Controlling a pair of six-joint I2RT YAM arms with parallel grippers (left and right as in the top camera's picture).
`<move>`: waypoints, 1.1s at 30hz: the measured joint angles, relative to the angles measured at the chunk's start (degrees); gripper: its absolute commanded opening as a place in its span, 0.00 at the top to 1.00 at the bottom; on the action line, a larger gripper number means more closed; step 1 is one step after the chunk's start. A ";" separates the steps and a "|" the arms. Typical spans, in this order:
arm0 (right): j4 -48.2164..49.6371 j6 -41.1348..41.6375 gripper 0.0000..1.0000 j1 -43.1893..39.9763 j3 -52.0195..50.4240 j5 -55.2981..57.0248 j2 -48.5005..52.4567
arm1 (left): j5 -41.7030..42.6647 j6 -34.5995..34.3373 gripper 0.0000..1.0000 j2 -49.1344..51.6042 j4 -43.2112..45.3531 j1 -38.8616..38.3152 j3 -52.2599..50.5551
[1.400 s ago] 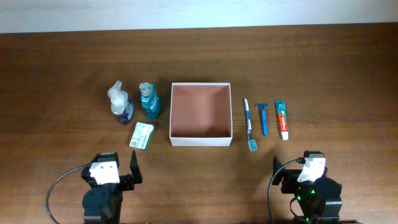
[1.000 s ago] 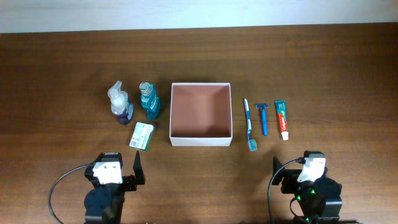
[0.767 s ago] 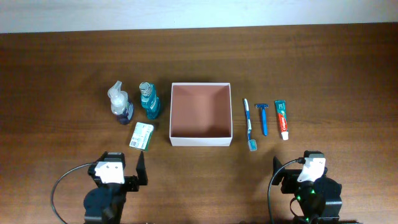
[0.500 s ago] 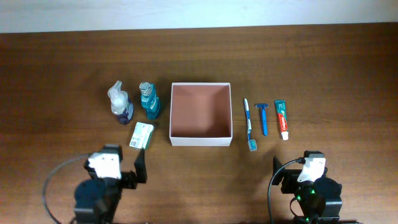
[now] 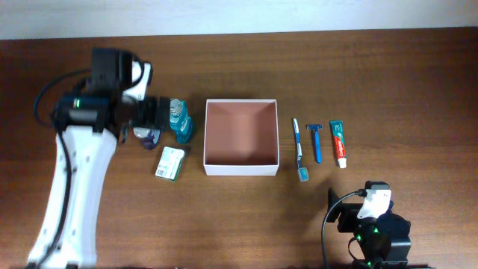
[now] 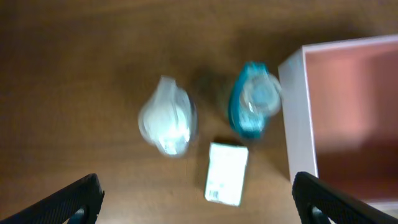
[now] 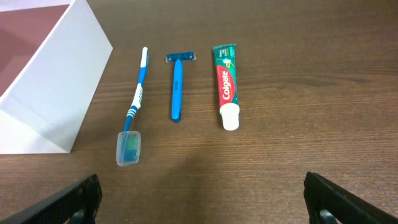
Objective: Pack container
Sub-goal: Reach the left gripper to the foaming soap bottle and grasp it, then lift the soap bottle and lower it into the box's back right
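The container [image 5: 240,169] sits open-topped at mid-counter with nothing seen inside.

- **Left hand:** The left hand [image 6: 198,196] is held above the left group with its fingers wide apart and nothing between them.
- **Left group:** The clear bottle [image 6: 166,118] and teal bottle [image 6: 254,107] appear upright. The small packet [image 6: 226,174] lies just near of them.
- **Right hand:** The right hand [image 7: 205,196] is parked near right, also spread. The toothbrush [image 7: 135,99], razor [image 7: 178,87] and toothpaste [image 7: 226,84] lie before it.

The step is judged to be an approach for a first pick, though the target cannot be told. One item should be centred between the fingers before descent. The teal bottle stands just beside the container wall, so the wall should be kept clear. The neighbouring items are close and could be knocked over.
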 measured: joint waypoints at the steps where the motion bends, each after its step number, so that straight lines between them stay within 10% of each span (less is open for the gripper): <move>1: 0.00 0.02 0.01 0.00 0.00 -0.02 0.00 | 0.02 0.28 0.01 1.64 0.11 0.39 1.46; 17: 0.00 0.00 0.01 0.00 0.00 -0.02 0.00 | 6.75 4.02 0.11 21.22 0.13 7.98 4.52; 33: 0.00 -0.02 0.01 0.00 0.00 -0.02 0.00 | 7.58 4.92 0.77 25.73 0.76 7.98 4.66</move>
